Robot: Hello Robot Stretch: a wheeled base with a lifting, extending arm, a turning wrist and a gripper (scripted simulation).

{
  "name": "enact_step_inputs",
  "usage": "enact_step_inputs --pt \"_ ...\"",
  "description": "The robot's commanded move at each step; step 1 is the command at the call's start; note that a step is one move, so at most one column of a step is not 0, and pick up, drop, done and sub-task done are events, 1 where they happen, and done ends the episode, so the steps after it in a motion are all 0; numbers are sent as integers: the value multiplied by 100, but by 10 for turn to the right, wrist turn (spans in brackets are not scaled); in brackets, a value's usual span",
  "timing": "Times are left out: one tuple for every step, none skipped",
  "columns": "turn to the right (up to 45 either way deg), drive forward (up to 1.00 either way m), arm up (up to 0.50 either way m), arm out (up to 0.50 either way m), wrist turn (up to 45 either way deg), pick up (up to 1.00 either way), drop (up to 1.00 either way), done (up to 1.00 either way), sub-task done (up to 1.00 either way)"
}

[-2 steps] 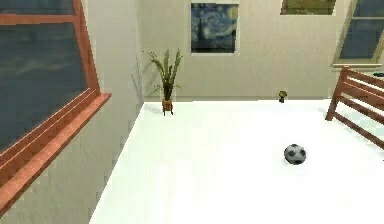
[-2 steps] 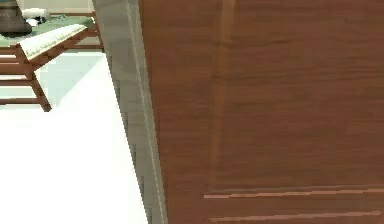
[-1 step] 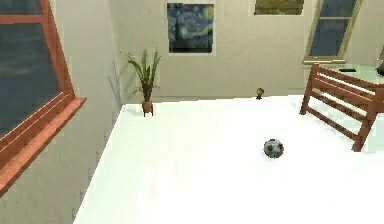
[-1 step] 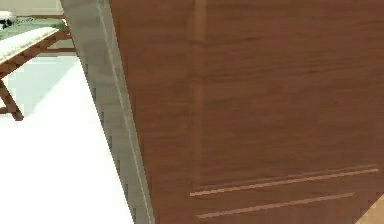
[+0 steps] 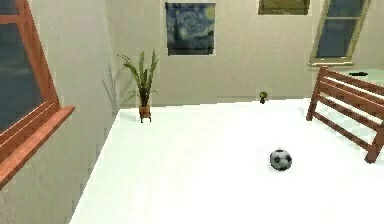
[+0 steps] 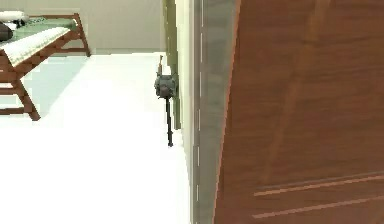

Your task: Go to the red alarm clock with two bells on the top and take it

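Note:
A small dark object [image 5: 262, 97] stands on the floor against the far wall in the forward view; its shape and colour are too small to name. In the arm side view my gripper [image 6: 168, 125] shows as a dark grey body with thin fingers [image 6: 169, 128] running down the picture, just left of a pale upright edge [image 6: 196, 110]. Only bare white floor lies behind the fingers, so it holds nothing.
A black-and-white ball [image 5: 281, 159] lies on the open floor. A potted plant [image 5: 143, 85] stands by the far wall under a blue painting [image 5: 190, 27]. A wooden bed frame [image 5: 345, 105] [image 6: 30, 60] is at the right; a brown wooden panel [image 6: 300, 110] stands close by.

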Motion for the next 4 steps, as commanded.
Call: enact_step_inputs --pt "360 0 0 0 0 0 0 0 0" --pt "0 25 0 0 0 0 0 0 0" --pt "-390 0 0 0 0 0 0 0 0" --pt "0 55 0 0 0 0 0 0 0"
